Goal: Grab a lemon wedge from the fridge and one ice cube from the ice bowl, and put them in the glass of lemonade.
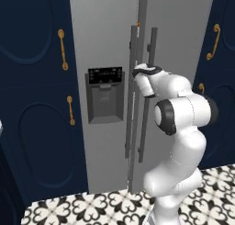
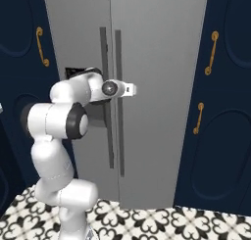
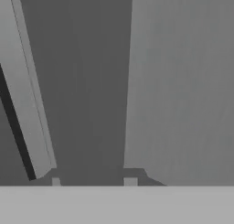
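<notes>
Navy cabinets (image 1: 32, 104) with gold handles (image 1: 63, 49) flank the tall grey fridge (image 1: 105, 36) over a black-and-white patterned floor (image 1: 92, 205). At the fridge's middle seam the claw (image 2: 131, 89) reaches the long vertical bar handles (image 1: 132, 95), just right of the black-panelled dispenser (image 1: 105, 94), and whether its jaws grip a bar cannot be told. Close up, grey door panels (image 3: 183, 81) and a bar (image 3: 27, 104) stand right before the claw, the right fridge door looking slightly ajar.

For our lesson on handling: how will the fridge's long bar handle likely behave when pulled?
The bar handle looks stiff, so it should not flex. Its smooth grey finish may be slippery. The tall fridge door probably swings heavily.
</notes>
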